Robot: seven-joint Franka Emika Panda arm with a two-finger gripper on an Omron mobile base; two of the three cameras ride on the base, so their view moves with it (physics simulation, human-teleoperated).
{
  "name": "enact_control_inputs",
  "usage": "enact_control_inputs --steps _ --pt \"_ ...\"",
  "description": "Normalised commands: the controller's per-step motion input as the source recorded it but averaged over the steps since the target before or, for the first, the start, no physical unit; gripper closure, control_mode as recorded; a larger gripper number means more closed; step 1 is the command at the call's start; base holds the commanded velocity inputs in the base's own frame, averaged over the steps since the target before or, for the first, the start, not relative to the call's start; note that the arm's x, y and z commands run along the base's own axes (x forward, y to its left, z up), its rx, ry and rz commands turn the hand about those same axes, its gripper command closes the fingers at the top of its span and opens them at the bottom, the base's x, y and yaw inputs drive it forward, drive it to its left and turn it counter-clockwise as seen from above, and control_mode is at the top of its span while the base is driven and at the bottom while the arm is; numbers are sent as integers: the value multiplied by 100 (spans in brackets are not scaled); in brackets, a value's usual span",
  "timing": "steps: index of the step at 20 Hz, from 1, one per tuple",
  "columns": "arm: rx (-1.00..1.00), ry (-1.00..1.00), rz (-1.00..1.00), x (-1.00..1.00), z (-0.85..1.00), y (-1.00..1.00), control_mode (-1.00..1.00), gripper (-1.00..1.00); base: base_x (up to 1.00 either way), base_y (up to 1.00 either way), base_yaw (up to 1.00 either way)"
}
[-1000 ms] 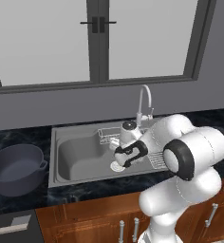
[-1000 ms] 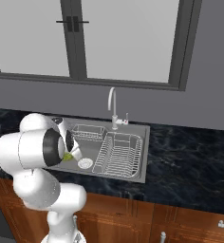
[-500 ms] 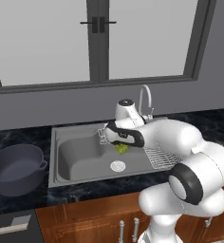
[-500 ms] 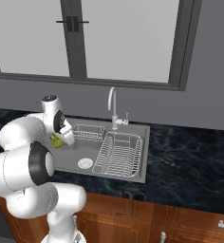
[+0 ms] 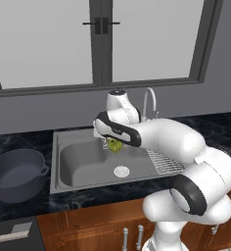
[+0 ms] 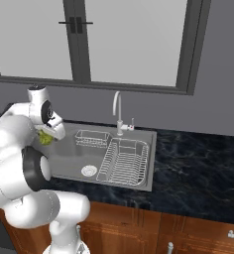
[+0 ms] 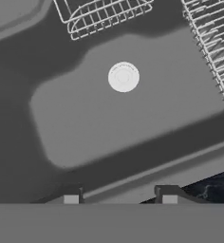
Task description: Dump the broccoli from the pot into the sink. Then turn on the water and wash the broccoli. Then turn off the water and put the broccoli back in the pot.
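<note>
Pincer (image 5: 112, 143) closed on the broccoli (image 5: 114, 145) — floret held up in the air over the back-left part of the sink (image 5: 83, 162), clear of the basin floor. From the right base view the broccoli (image 6: 45, 139) sits just under the white wrist, above the sink's left rim (image 6: 64, 171). Hand view looks down into the basin: drain (image 7: 123, 76) near centre, fingertips (image 7: 71, 195) at the bottom edge, a small wire basket (image 7: 104, 16) and a larger wire rack (image 7: 213, 42) along the far sides. Faucet (image 6: 118, 111) behind the sink, no stream visible. Pot (image 5: 15, 174) stands on the desk (image 5: 19, 211) left of the sink — well apart from the broccoli, looks empty.
</note>
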Motion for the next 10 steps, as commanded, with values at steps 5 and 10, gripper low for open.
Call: enact_control_inputs --steps 5,10 --pt "-2 0 15 -7 24 90 -100 100 0 0 0" --pt "-2 0 15 0 19 90 -100 100 0 0 0"
